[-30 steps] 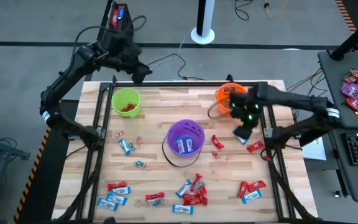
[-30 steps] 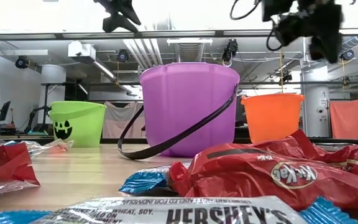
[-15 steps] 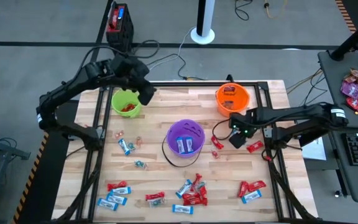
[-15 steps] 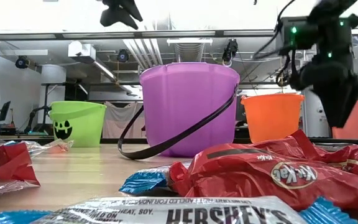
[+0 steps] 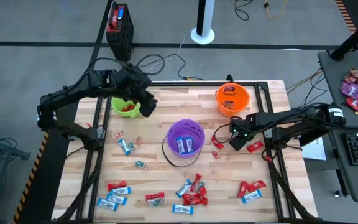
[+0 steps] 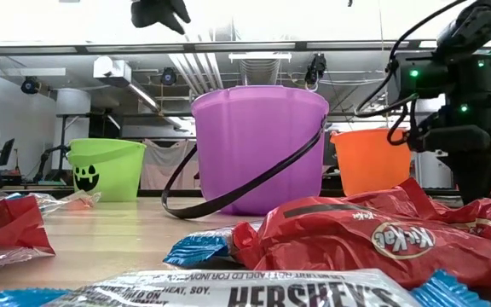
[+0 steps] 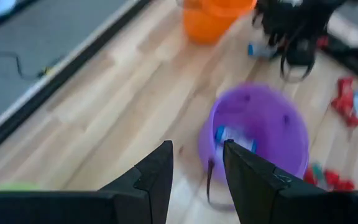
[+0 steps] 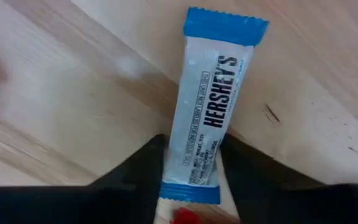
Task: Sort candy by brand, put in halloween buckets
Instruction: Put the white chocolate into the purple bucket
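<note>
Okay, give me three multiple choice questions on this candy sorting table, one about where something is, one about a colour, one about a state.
1. Where is the right gripper?
A. Over the green bucket
B. Low over the table between the purple bucket and the table's right edge
C. Off the table

2. What colour are the ends of the Hershey's bar between the right gripper's fingers?
A. Blue
B. Brown
C. Green

3. What is the state of the left gripper?
A. Holding a red candy
B. Fingers apart with nothing between them
C. Resting inside the orange bucket

Answers:
1 B, the high view shows it down beside the purple bucket.
2 A, the right wrist view shows blue crimped ends.
3 B, the left wrist view shows only table and bucket through the gap.
</note>
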